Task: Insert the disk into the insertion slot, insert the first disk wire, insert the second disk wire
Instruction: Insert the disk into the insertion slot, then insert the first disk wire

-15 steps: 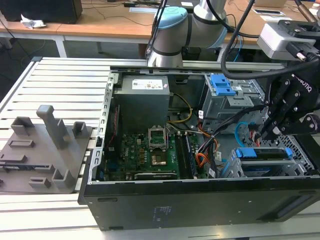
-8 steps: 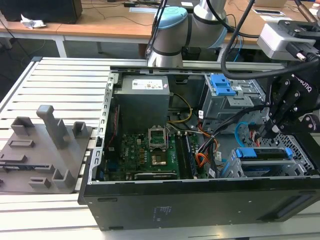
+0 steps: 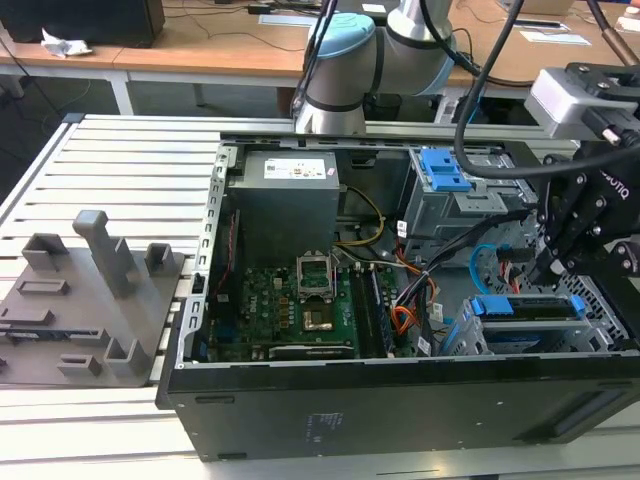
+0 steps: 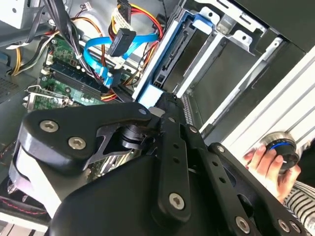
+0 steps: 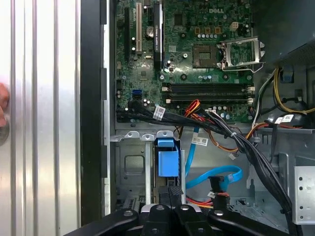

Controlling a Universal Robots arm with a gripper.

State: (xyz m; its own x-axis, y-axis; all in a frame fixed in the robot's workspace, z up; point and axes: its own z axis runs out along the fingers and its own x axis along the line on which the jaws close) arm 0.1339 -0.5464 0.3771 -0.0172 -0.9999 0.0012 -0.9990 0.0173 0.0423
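The disk (image 3: pixel 528 309), dark in a bright blue carrier (image 5: pixel 167 158), lies in the insertion slot (image 3: pixel 603 303), a low grey perforated cage at the case's front corner. My gripper (image 5: pixel 170 191) hangs right at the carrier's end tab, fingers (image 4: pixel 165 105) together with nothing between them; whether they touch the tab is unclear. Beside the cage, the second disk wire (image 5: pixel 216 174) loops as a light-blue cable (image 4: pixel 97 49), its end loose. The first disk wire (image 5: pixel 196 200), red-orange, lies beneath it and also hangs free (image 4: pixel 146 20).
The taller grey cage with a blue latch (image 3: pixel 443 170) stands behind the slot. A thick black cable bundle (image 5: pixel 246 147) crosses between the green board (image 3: pixel 290 300) and the cages. A person's hand (image 4: pixel 266 164) holds a knob at the table rail outside the case.
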